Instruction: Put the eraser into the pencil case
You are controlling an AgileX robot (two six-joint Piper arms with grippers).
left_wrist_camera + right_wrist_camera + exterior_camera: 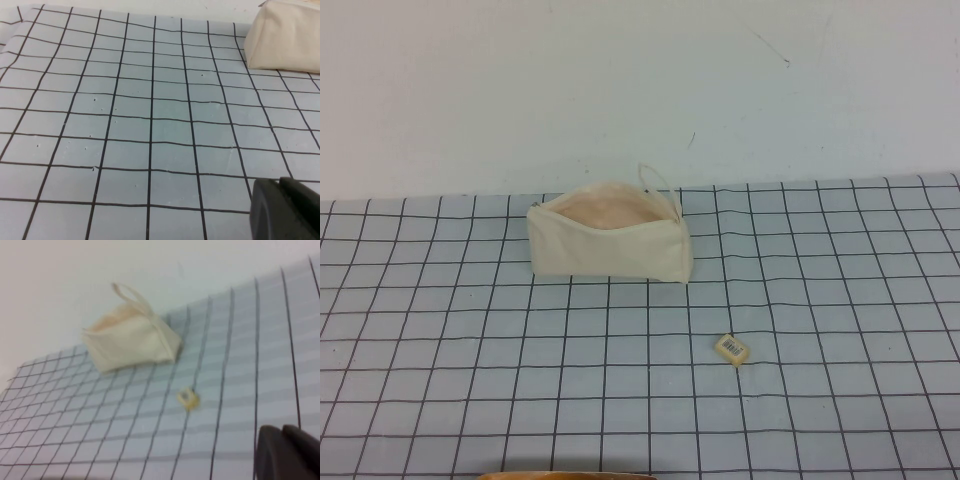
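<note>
The pencil case (610, 248) is a cream-white pouch standing on the checked mat at the back middle, its top open and showing peach lining, with a white cord loop (656, 182) at its right end. The eraser (731, 349) is a tiny cream-yellow block with a striped label, lying on the mat in front of and to the right of the pouch. Both show in the right wrist view, pouch (132, 345) and eraser (188, 398). My right gripper (281, 429) is shut and empty, well short of the eraser. My left gripper (279, 181) is shut and empty, with a pouch corner (285, 37) far ahead. Neither gripper shows in the high view.
A grey-blue mat with a black grid (470, 340) covers the table. A white wall (620, 80) rises right behind the pouch. A thin orange-brown edge (565, 476) shows at the very front of the high view.
</note>
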